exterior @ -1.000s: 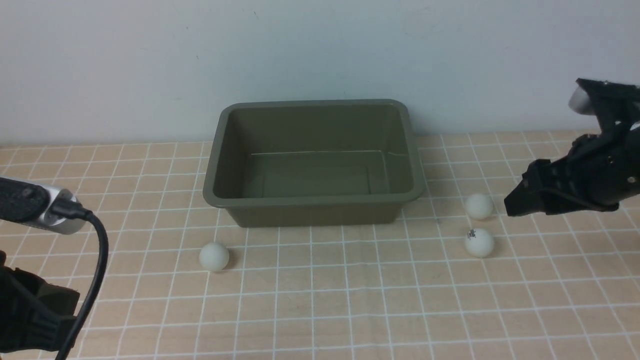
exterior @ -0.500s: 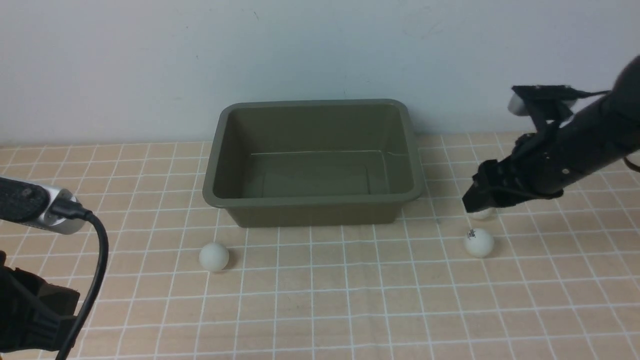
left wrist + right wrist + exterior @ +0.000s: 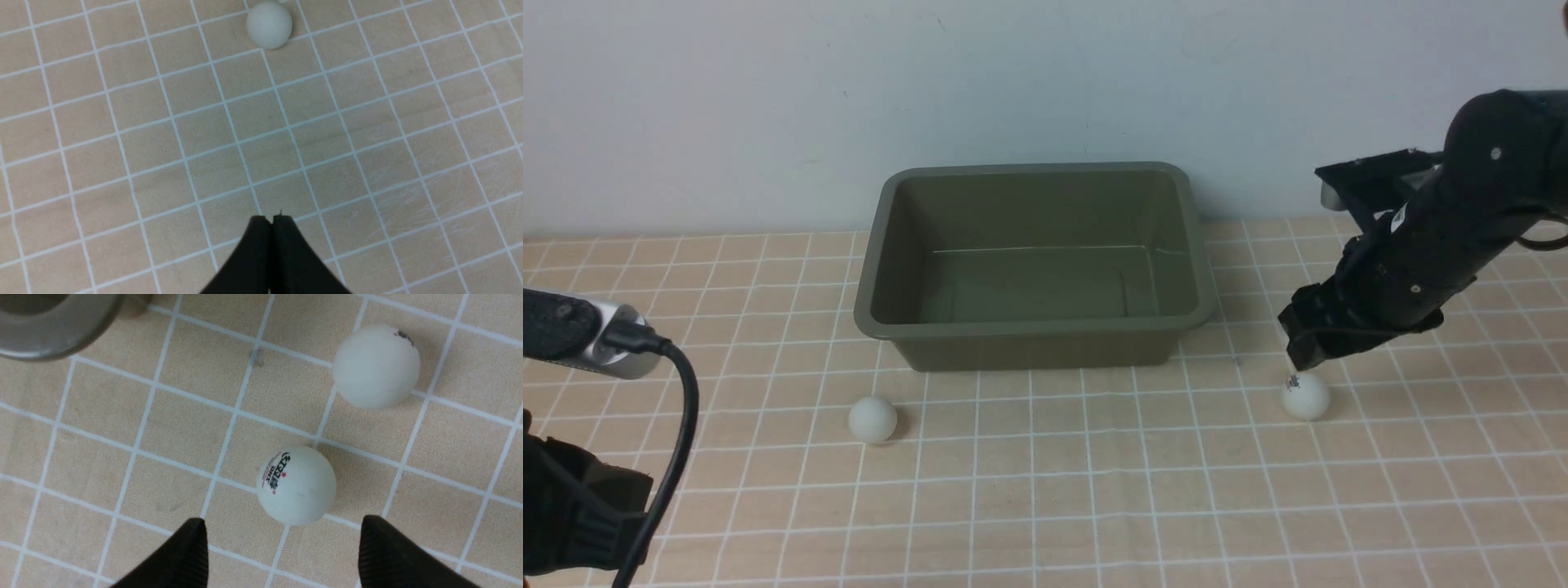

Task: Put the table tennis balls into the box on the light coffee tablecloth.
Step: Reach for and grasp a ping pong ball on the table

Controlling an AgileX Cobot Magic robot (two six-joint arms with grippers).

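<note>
Box point(image 3: 1036, 347) was olive plastic, smooth, satin sheen on rim! Balls point(image 3: 296, 486) looked matt, smooth white plastic. Tablecloth point(image 3: 1062, 498) read dull, faintly creased, some shiny wrinkles. Left arm point(image 3: 584, 523): matt black plastic, glossy cable point(image 3: 678, 441), smooth silvery metal-look camera housing point(image 3: 625, 367).

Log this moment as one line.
right gripper: open, near printed ball | left gripper: shut, empty | box: empty | three balls: on cloth

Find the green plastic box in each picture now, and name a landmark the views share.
Front: olive-green plastic box, upper middle.
Left wrist: not in it.
Right wrist: only a rounded rim corner, upper-left corner of the picture.
Shared landmark: tan cloth with white grid lines, in all three.
</note>
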